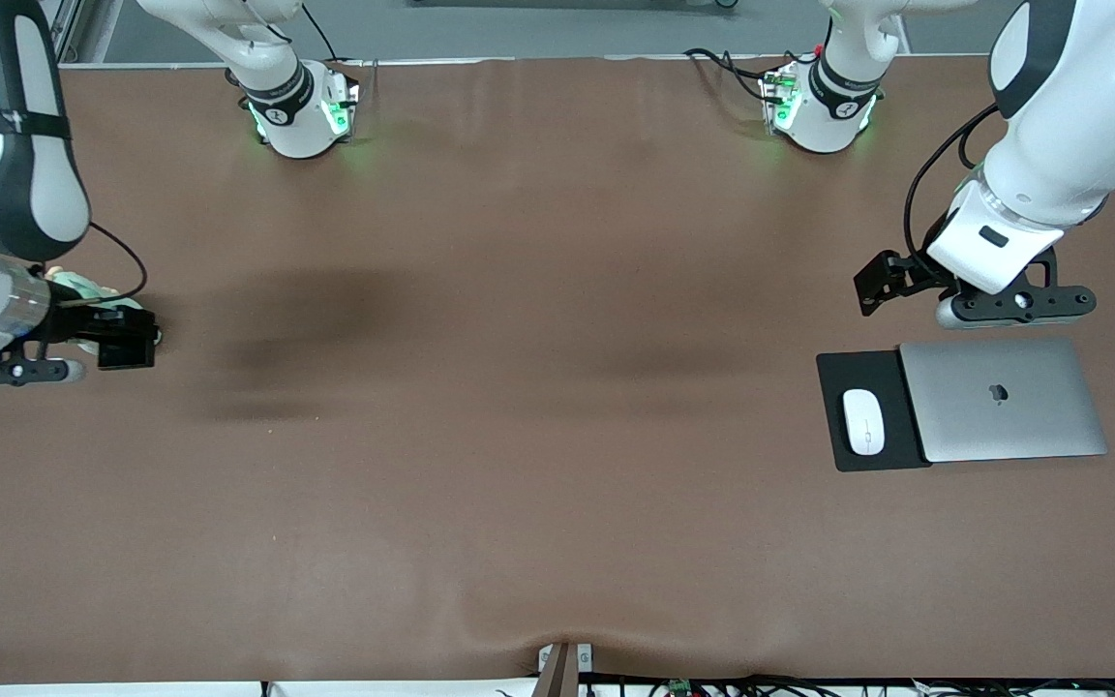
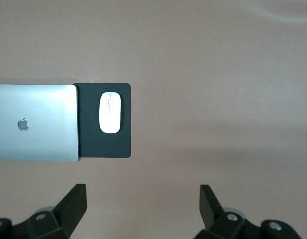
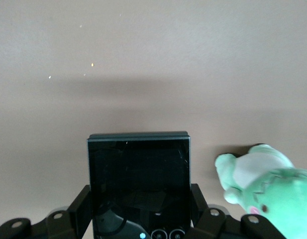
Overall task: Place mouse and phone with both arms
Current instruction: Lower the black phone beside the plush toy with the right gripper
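The white oval mouse [image 1: 863, 421] lies on a black mat [image 1: 872, 373] toward the left arm's end of the table; it also shows in the left wrist view [image 2: 110, 112] on the mat [image 2: 104, 145]. My left gripper [image 1: 873, 287] hangs open and empty over bare table beside the mat, its fingers [image 2: 73, 201] wide apart. My right gripper [image 1: 117, 339] is shut on the black, nearly square phone [image 1: 128, 340] at the right arm's end of the table, well above the surface. In the right wrist view the phone [image 3: 138, 174] sits between the fingers [image 3: 82, 206].
A closed silver laptop [image 1: 1003, 399] lies partly on the mat, beside the mouse; it also shows in the left wrist view [image 2: 34, 122]. A green and white plush toy [image 3: 262, 186] lies beside the right gripper, partly hidden under the arm [image 1: 74, 286].
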Action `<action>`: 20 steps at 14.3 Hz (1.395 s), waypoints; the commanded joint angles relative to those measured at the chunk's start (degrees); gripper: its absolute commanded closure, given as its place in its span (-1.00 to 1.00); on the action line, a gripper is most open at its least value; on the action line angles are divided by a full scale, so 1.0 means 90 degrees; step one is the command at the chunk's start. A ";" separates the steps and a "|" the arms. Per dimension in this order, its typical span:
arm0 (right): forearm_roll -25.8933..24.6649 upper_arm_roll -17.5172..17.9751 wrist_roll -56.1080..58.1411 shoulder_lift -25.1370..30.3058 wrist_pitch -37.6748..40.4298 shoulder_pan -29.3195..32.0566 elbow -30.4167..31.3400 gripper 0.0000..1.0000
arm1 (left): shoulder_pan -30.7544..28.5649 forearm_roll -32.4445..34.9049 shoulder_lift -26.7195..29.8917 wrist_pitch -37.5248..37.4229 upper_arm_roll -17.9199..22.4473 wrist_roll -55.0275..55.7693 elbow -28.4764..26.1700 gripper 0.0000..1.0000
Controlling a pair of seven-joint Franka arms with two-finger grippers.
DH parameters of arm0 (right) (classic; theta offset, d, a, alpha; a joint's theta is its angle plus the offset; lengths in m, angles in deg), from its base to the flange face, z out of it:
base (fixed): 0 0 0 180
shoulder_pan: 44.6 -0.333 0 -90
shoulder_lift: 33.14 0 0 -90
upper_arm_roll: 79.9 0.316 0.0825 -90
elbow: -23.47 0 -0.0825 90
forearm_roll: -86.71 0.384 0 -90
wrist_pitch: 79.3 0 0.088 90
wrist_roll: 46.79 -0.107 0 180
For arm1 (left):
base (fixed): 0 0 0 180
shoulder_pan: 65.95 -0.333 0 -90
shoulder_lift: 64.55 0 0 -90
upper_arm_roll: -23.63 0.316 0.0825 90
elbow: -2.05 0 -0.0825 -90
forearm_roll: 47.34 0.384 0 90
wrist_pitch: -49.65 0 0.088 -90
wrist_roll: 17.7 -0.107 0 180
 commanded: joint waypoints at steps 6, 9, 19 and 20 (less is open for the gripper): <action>0.0136 0.0071 0.0032 0.0118 -0.1737 0.0257 0.1487 1.00 | -0.0049 -0.0106 0.0075 -0.0127 -0.0016 -0.0034 0.0032 -1.00; 0.0136 0.0071 0.0051 -0.0058 -0.2335 0.0306 0.1840 1.00 | -0.0049 -0.0106 0.0075 -0.0127 -0.0006 -0.0043 0.0033 -1.00; 0.0146 0.0091 0.0080 -0.0498 -0.3869 0.0502 0.2642 1.00 | -0.0049 -0.0184 0.0026 -0.0488 -0.0016 -0.0170 0.0608 -1.00; 0.0156 0.0091 0.0080 -0.0546 -0.3918 0.0511 0.2661 1.00 | -0.0049 -0.0184 0.0036 -0.0537 -0.0016 -0.0151 0.0647 -1.00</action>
